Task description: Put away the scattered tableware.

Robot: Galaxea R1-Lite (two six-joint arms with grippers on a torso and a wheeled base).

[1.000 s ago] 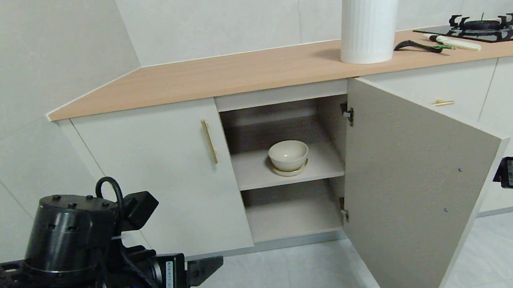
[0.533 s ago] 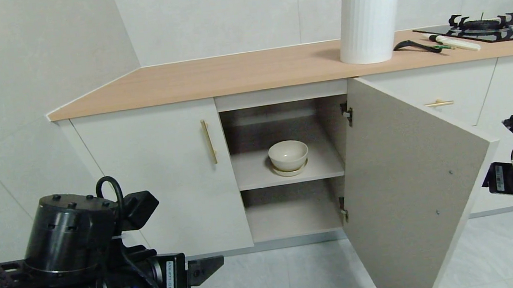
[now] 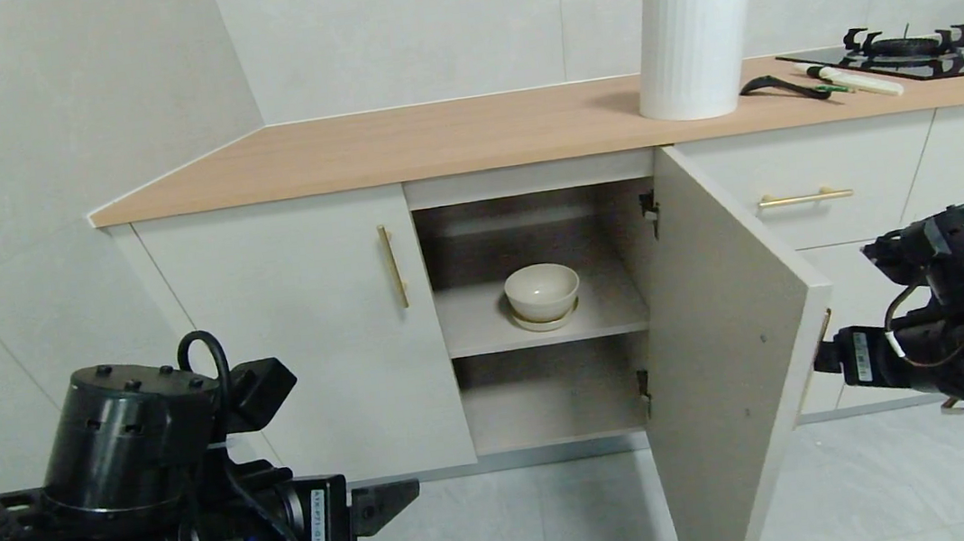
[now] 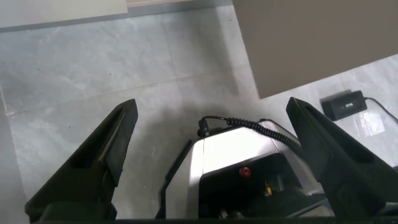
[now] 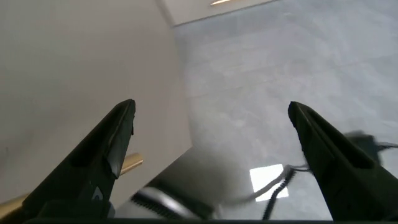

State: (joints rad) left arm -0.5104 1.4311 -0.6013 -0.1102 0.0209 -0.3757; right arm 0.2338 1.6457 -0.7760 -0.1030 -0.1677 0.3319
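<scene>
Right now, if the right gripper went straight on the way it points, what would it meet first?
Most likely the outer face of the open pale grey cabinet door, near its free edge and gold bar handle. The right gripper sits open beside it; whether they touch is unclear.

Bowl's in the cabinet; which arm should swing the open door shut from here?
Right. The right gripper is open at the outer face of the cabinet door, beside its gold handle, so a push should likely close it. The left gripper hangs low in front of the closed left door.
</scene>
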